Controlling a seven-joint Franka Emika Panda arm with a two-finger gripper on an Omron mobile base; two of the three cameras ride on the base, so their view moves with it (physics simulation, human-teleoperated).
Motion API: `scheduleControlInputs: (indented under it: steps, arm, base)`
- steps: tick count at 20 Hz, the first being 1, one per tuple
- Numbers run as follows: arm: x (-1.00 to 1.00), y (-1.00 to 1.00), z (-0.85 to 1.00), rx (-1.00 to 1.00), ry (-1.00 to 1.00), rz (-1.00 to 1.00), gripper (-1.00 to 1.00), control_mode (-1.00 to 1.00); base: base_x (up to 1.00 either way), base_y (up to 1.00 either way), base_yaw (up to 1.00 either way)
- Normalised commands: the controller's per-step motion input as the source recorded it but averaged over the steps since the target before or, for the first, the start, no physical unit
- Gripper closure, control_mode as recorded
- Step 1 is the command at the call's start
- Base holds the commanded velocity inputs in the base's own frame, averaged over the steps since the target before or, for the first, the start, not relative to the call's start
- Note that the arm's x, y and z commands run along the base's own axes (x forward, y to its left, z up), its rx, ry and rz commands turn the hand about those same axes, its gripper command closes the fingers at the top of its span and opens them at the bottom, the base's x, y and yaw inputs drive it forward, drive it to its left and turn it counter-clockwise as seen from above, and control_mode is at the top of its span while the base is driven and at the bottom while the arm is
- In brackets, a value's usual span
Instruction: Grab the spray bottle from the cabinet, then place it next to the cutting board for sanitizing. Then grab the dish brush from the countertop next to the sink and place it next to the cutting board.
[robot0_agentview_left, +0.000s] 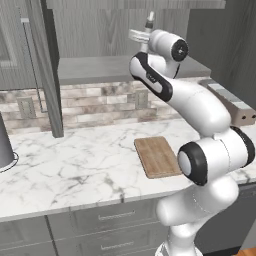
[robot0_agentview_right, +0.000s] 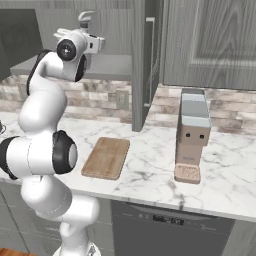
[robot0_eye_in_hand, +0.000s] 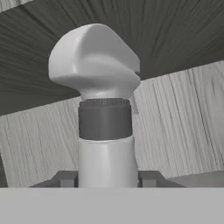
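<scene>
Step in hand: first one, taking bottle (robot0_eye_in_hand: 106, 127) from cabinet (robot0_agentview_left: 95, 70) shelf. Tool (robot0_eye_in_hand: 107, 178) reaches into cabinet; fingers (robot0_eye_in_hand: 65, 178) flank bottle body, seem touching both sides, grip looks closed on it. Next, by judgement: lift, pull out past door, carry down to table (robot0_agentview_left: 75, 165), set beside board (robot0_agentview_left: 157, 156).

Matt pale-grey plastic spray bottle (robot0_eye_in_hand: 106, 131), grained light-brown wooden cutting board (robot0_agentview_left: 157, 156) and glossy veined white marble counter (robot0_agentview_left: 80, 165) are showing
</scene>
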Motion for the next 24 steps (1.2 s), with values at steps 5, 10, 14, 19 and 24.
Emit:
scheduleControlInputs:
  steps: [5,10,14,19,24]
  arm:
    - [-0.24,0.41,0.0,0.19,0.0,0.0,1.0,-1.0]
    - [-0.31,0.07,0.0,0.23,0.04,-0.02,1.0,-1.0]
    - [-0.6,0.0,0.0,0.23,0.11,-0.08,1.0,-1.0]
    - [-0.83,0.0,0.16,-0.01,0.03,-0.03,1.0,-1.0]
    - [-0.81,0.0,0.36,-0.13,0.11,-0.02,1.0,-1.0]
  base:
    - [0.0,0.0,0.0]
    - [0.0,0.0,0.0]
    - [0.0,0.0,0.0]
    - [0.0,0.0,0.0]
    - [0.0,0.0,0.0]
